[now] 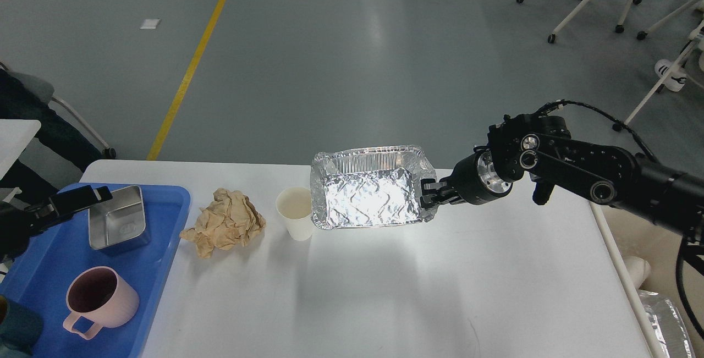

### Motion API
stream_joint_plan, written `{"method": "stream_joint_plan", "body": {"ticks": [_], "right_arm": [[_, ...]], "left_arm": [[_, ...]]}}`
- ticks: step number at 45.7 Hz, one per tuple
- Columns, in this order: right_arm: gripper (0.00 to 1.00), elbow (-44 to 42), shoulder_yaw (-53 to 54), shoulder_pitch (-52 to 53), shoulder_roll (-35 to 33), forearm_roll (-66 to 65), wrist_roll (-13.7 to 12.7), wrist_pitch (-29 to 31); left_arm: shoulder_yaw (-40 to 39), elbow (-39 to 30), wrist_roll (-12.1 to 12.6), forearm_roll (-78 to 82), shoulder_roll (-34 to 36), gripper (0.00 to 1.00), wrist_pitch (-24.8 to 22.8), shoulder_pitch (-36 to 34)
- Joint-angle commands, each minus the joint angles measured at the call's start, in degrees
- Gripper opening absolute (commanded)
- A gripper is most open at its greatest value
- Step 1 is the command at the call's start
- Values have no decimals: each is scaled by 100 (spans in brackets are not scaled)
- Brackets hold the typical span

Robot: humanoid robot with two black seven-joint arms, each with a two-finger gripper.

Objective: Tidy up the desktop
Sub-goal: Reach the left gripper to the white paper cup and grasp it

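White worktop (385, 292) fills the lower frame. At lower left, the left gripper (91, 196), grip unclear, hovers over a blue tray (165, 226). Centre: crumpled paper (225, 221), paper cup (295, 212). Right gripper (429, 196) pinches a foil tray (366, 193), tilted.

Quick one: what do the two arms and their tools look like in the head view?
Right arm: matte black links, round silver joint caps, polished metal wrist flange, loose black cable looping above. Right tool: small, black, two stubby fingers. Left tool: black, blocky; its arm is mostly cropped. No markings legible.
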Motion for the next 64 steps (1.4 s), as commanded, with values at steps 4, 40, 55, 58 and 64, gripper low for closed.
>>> {"method": "stream_joint_plan", "body": {"ticks": [4,40,55,58,64], "right_arm": [[0,0,0,-80,23,-10,0,-44],[0,-17,9,-115,49,-19,0,-158],[0,-9,79,-106,49,-10,9,-176],[0,-9,79,-106,49,-10,9,-176],[0,-9,88,-106,32,-1,9,-184]], "left_arm": [[228,747,329,268,-1299,95,-513,-867],[2346,3587,462,901,-4974,84,-373,-2793],[2531,3736,514,954,-5018,54,-373,-2802],[2540,3877,506,954,-5176,45,-373,-2793],[2636,4167,497,945,-5343,35,-408,-2802]]}}
